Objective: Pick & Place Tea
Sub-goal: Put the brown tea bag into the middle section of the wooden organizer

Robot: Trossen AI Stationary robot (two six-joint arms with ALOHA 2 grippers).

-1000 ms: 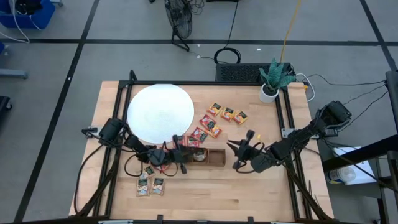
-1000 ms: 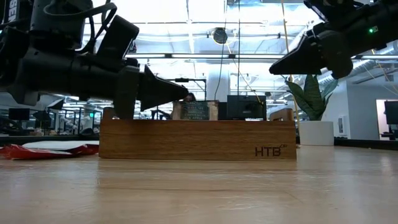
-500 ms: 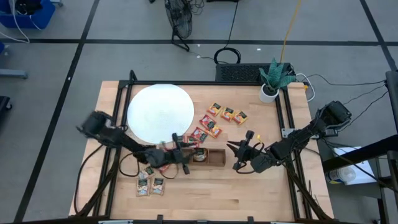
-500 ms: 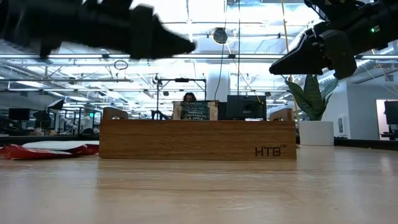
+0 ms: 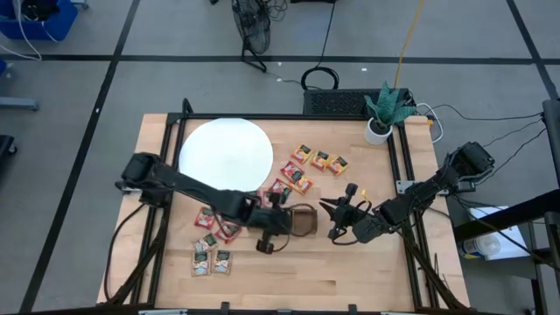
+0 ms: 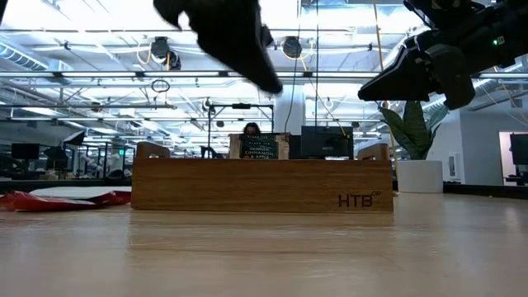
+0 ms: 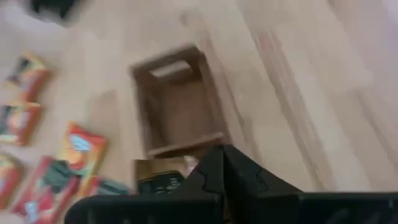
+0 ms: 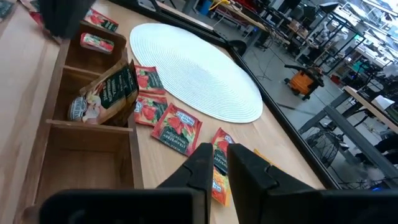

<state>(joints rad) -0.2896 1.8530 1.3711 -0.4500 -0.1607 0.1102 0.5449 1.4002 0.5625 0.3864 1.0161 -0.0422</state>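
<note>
L gripper (image 5: pixel 268 246) is seen raised over the wooden tray (image 6: pixel 262 185), fingers closed, nothing held; one dark sachet (image 8: pixel 111 93) lies in the middle compartment; red sachets (image 5: pixel 291 178) are scattered at tray's 12 o'clock on the desk (image 5: pixel 350 271); R gripper (image 5: pixel 331 220) waits at tray's 3 o'clock, fingers nearly closed, empty. Step judged: betw. placements; next sachet pick needed.

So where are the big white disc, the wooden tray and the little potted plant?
white disc (image 5: pixel 224 157): high view, on the middle of its face.
wooden tray (image 6: pixel 247 186): low view, on its long front wall.
potted plant (image 5: pixel 378 130): high view, on its white pot at the table's far right corner.
</note>
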